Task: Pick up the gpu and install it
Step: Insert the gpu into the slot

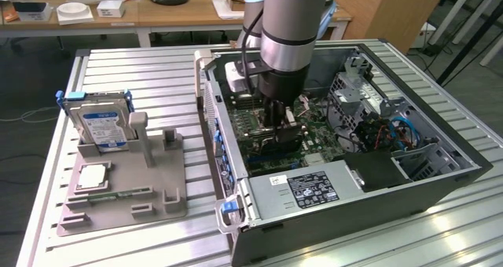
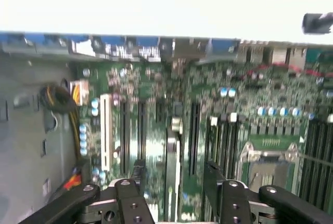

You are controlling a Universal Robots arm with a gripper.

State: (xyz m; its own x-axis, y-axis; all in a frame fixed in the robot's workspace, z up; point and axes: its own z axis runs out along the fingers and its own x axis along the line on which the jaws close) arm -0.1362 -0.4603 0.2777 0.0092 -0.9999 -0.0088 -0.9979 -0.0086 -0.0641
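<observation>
Gripper stood wide open, low inside the computer case, holding nothing. We observed the gpu standing edge-up on the motherboard, between the fingers and apart from both, apparently in a slot.

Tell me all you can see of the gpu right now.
The gpu is a thin, dark, flat card standing on edge on the green motherboard inside the open case, directly under the gripper. The wrist view shows it edge-on as a narrow strip between the open fingers, which stand clear on either side. Its bracket is hidden, and I cannot tell whether it is fully seated.
</observation>
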